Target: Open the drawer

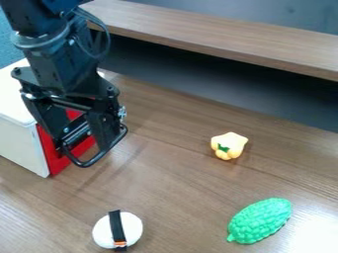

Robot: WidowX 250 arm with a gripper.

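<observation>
Black arm (56, 62) angled down, tool (92, 147) beside red panel (53, 154)

Single fixed view from above, slanting down across the wooden tabletop (178, 188), fairly close.

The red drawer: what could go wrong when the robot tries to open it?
The gripper is right in front of the red drawer front, so it might bump it and push instead of pull. It could also slip off without a good hold. Or the whole white box might slide along the table.
</observation>
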